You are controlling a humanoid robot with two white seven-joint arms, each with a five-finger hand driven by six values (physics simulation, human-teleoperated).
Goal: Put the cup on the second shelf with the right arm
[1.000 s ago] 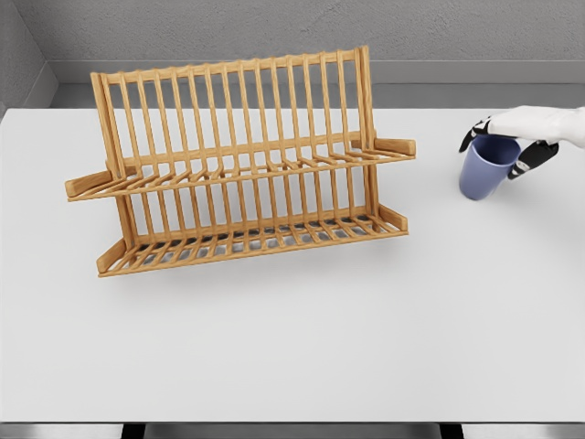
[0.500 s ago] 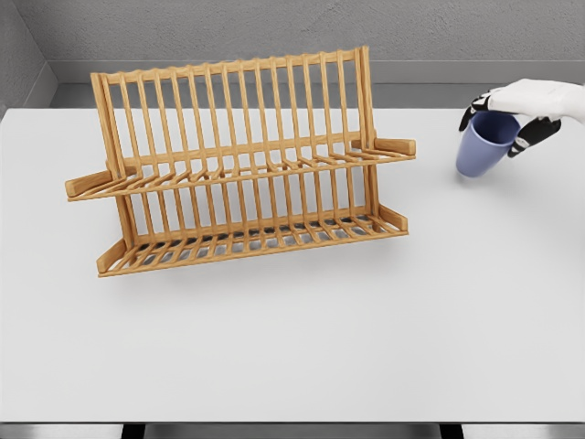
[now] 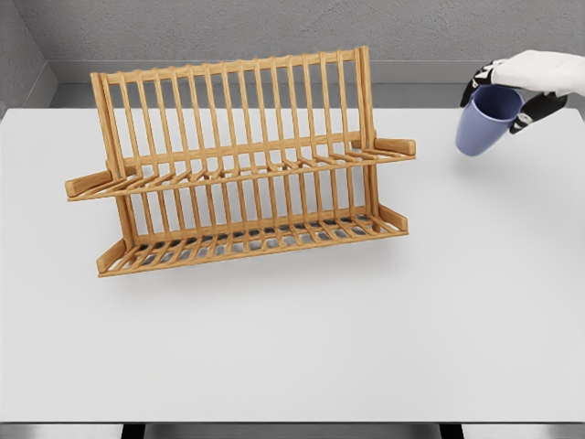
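The blue cup point(image 3: 482, 125) hangs tilted above the white table point(image 3: 366, 320) at the far right, held by its rim in the right hand point(image 3: 523, 80), whose dark fingers are clamped around it. To its left, apart, stands the two-tier wooden dish rack point(image 3: 242, 165).

No writing, label, brand, number or sign can be read anywhere. The cup point(image 3: 483, 124) at the upper right of the frame is plain blue, the rack point(image 3: 239, 165) left of centre is bare wood, and the table point(image 3: 366, 320) is an unmarked white surface.
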